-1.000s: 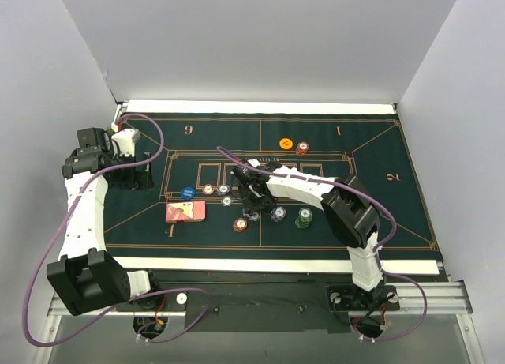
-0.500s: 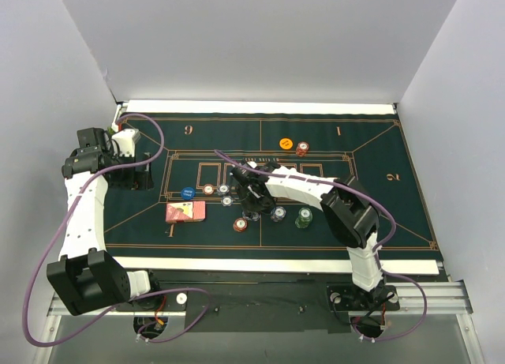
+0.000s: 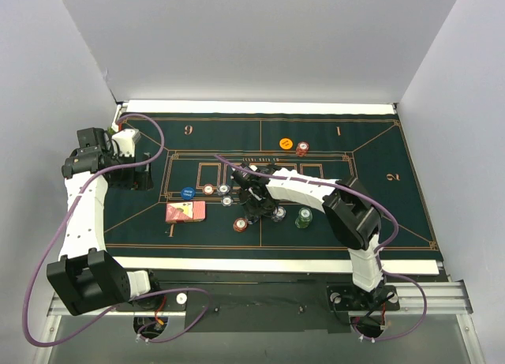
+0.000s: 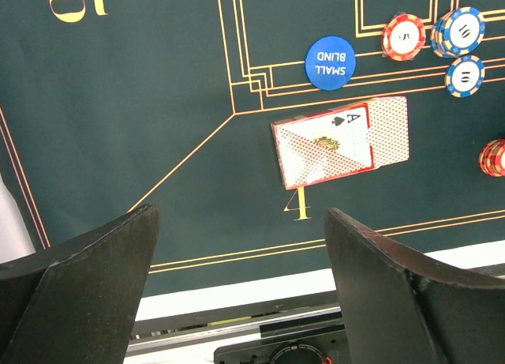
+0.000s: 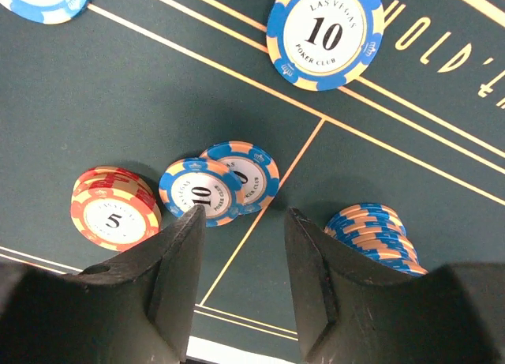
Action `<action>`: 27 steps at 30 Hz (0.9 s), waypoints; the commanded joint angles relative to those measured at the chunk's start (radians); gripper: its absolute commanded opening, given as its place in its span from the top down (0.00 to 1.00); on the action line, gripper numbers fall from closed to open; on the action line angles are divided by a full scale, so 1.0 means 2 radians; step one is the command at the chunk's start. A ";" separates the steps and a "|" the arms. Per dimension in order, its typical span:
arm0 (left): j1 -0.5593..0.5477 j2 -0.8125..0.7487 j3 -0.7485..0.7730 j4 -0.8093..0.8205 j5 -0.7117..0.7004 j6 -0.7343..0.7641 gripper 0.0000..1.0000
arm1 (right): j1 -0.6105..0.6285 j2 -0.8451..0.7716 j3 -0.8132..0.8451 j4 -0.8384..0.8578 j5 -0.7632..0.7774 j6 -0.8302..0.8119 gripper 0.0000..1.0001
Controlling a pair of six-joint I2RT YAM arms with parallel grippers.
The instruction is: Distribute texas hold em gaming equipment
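Note:
My right gripper [image 3: 251, 201] hovers low over the middle of the mat, open, with only bare felt between its fingers [image 5: 245, 218]. Just beyond its left fingertip lie two overlapping blue 10 chips [image 5: 219, 184]. A red 5 chip stack [image 5: 114, 210] stands to their left and a blue chip stack [image 5: 371, 236] to the right. A single blue 10 chip [image 5: 325, 36] lies farther off. The red-backed playing cards [image 4: 341, 141] with an ace on top lie near the blue small blind disc [image 4: 331, 61]. My left gripper [image 4: 241, 222] is wide open at the mat's left end [image 3: 130, 170].
An orange disc [image 3: 286, 143] and a red chip [image 3: 302, 148] lie at the far side. A green chip stack [image 3: 304, 218] stands right of the blue stack [image 3: 278, 214]. Three chips [image 3: 225, 189] sit near the small blind disc. The mat [image 3: 379, 198] ends at white strips front and back.
My right gripper has shifted slightly over the middle chips, jaws staying apart. The left arm has not moved.

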 commanded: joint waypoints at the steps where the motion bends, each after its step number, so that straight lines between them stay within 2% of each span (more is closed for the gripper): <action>1: 0.004 -0.007 0.022 0.009 -0.005 0.008 0.04 | 0.004 -0.029 -0.001 -0.029 0.007 -0.005 0.60; 10: 0.004 -0.009 0.018 0.010 -0.009 0.013 0.04 | 0.007 -0.010 -0.002 -0.030 -0.029 -0.005 0.60; 16: 0.005 -0.012 0.015 0.011 -0.009 0.014 0.04 | 0.014 0.011 0.004 -0.027 -0.047 -0.004 0.70; 21: 0.005 -0.013 0.014 0.012 -0.011 0.014 0.04 | 0.015 0.042 0.036 -0.026 -0.056 0.000 0.76; 27: 0.008 -0.015 0.013 0.011 -0.011 0.016 0.04 | 0.014 0.081 0.093 -0.036 -0.036 -0.011 0.76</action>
